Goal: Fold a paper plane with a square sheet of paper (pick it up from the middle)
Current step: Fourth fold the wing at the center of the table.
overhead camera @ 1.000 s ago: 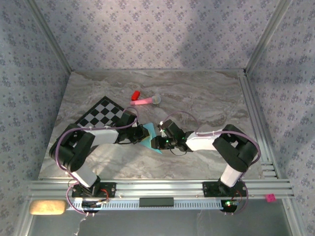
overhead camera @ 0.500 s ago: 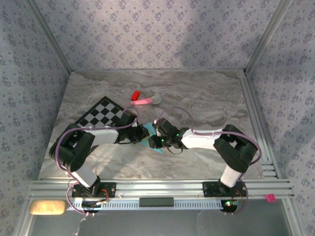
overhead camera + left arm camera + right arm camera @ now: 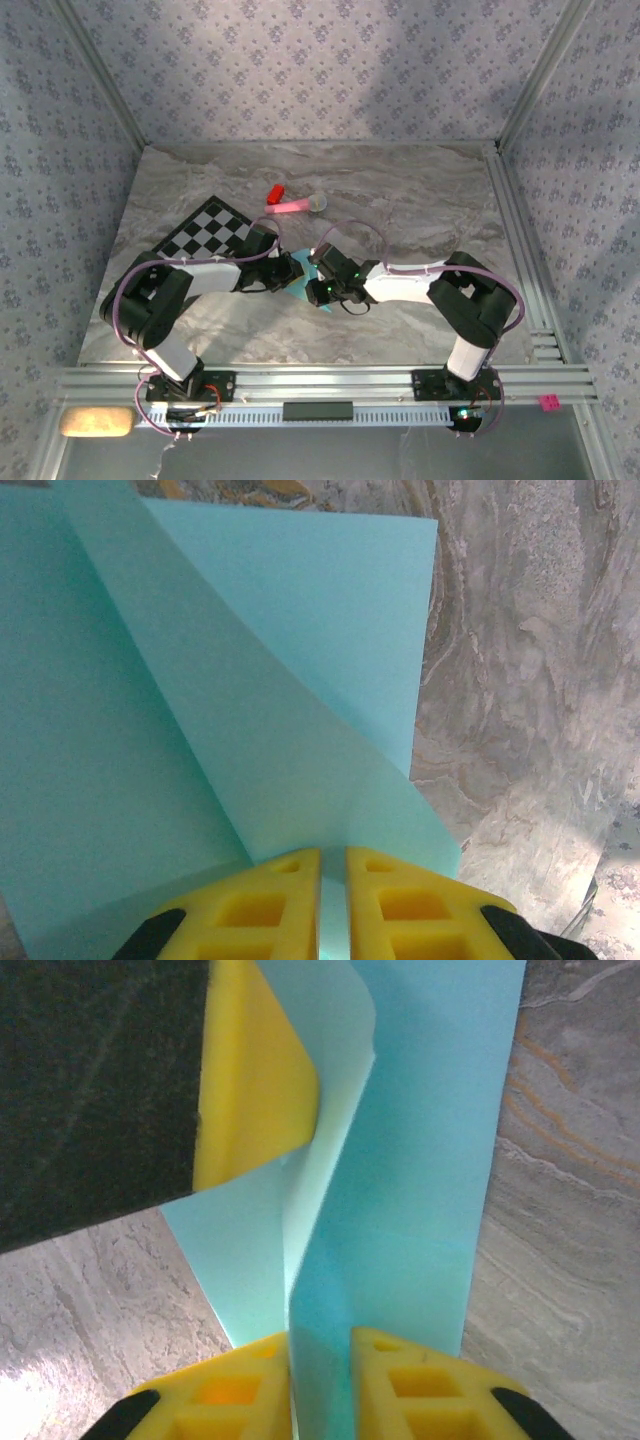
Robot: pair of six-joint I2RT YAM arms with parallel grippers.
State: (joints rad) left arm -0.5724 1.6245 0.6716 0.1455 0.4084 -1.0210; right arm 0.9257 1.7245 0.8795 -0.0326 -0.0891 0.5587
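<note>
Near the middle of the marble table [image 3: 420,200], between the two arms, the square sheet of paper [image 3: 299,268] lies on the surface, partly folded, with a long diagonal crease seen across it in the left wrist view [image 3: 230,680]. The left gripper [image 3: 283,278] is clenched on one edge of the sheet, its yellow fingers [image 3: 260,905] pressed together with only the thin blue layer between them. The right gripper [image 3: 318,290] is closed from the opposite side on a raised fold of the paper [image 3: 420,1160], which is seen running up between its pads [image 3: 240,1385]. A yellow finger of the left gripper [image 3: 255,1070] is seen touching the sheet's upper part. Behind the arms, a checkered mat [image 3: 205,232] lies flat on the table, and a pink stick toy [image 3: 295,207] with a small red piece [image 3: 274,192] just beside it lies farther back, well apart from the paper.
</note>
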